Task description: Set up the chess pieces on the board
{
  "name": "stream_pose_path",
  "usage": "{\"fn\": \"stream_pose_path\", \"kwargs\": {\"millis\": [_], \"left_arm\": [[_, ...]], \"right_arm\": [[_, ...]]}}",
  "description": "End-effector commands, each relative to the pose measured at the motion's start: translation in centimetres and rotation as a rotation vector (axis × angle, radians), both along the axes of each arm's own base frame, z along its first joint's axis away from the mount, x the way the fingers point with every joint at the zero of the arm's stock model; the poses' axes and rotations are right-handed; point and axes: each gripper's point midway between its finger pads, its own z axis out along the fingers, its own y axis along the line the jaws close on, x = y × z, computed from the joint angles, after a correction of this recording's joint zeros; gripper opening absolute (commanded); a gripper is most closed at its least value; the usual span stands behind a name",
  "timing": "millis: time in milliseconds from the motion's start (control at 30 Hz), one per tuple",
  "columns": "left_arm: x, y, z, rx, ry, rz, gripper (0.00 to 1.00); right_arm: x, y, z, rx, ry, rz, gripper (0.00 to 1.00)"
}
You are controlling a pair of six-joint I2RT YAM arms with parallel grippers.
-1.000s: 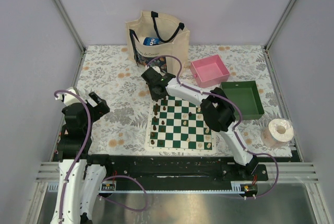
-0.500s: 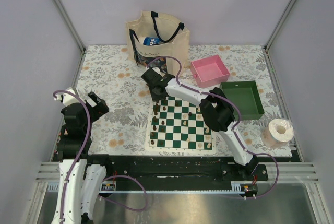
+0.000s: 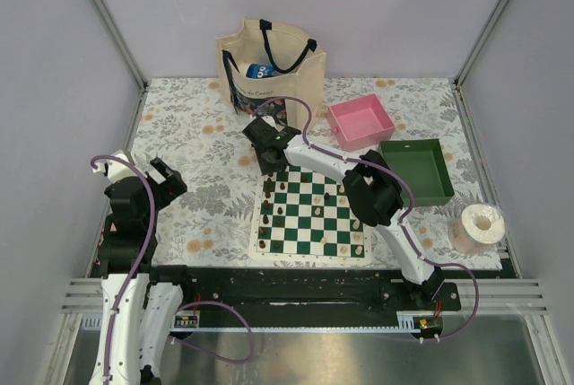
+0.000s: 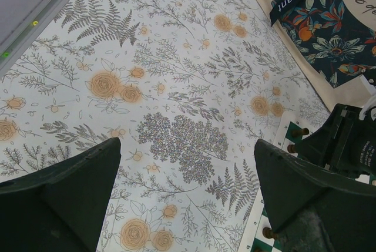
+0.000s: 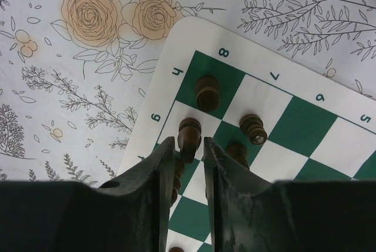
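Right gripper [image 5: 190, 146] was at the far left corner of the chessboard [image 5: 329, 128]. Its fingers pointed down and stood close on either side of one dark piece [image 5: 189, 130].

- Jaws: a narrow gap with the piece's head in it. I could not tell whether the pads were pinching it or only flanking it.
- Piece lay straight ahead of the fingertips, in the gap between them and off to neither side. It stood upright, long axis vertical, head towards the wrist camera and base on the square beside the corner one.
- Closing line ran skew to the board's edges, not square to them.
- Neighbours were near: a dark corner piece [image 5: 207, 92] just beyond on the green corner square, and another dark piece [image 5: 253, 128] to the right. A third was partly hidden behind the right finger.
- Judgement: the coming move turns on a straight vertical path. Any sideways drift would likely knock over the neighbours.

Left gripper [image 4: 187, 152] was spread wide and held nothing. It hung over the floral cloth [image 4: 176, 76], well off the board's left side. The right arm was plainly the nearer.
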Motion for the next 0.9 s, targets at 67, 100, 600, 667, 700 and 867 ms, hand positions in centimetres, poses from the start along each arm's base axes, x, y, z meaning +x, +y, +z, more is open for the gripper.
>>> {"fn": "stream_pose_path", "kwargs": {"millis": [67, 100, 600, 667, 700, 867], "left_arm": [[0.4, -0.2, 0.6, -0.010, -0.035, -0.009, 0.99], [0.4, -0.2, 0.6, -0.009, -0.031, -0.009, 0.99], [0.3, -0.2, 0.8, -0.011, -0.039, -0.009, 0.99], [0.3, -0.2, 0.8, -0.011, -0.041, -0.009, 0.99], [0.3, -0.2, 0.8, -0.012, -0.041, -0.010, 0.99], [0.3, -0.2, 0.7, -0.013, -0.038, -0.011, 0.99]], "right_arm": [[1.2, 0.6, 6.0, 0.082, -0.094, 0.016, 0.43], [1.2, 0.6, 6.5, 0.086, -0.100, 0.019, 0.43], [-0.1, -5.1, 13.4, 0.136, -0.255, -0.068, 0.54], [-0.1, -6.8, 12.9, 0.129, -0.251, -0.098, 0.54], [-0.1, -7.5, 12.7, 0.127, -0.248, -0.112, 0.54], [0.3, -10.5, 10.0, 0.102, -0.189, -0.169, 0.54]]}}
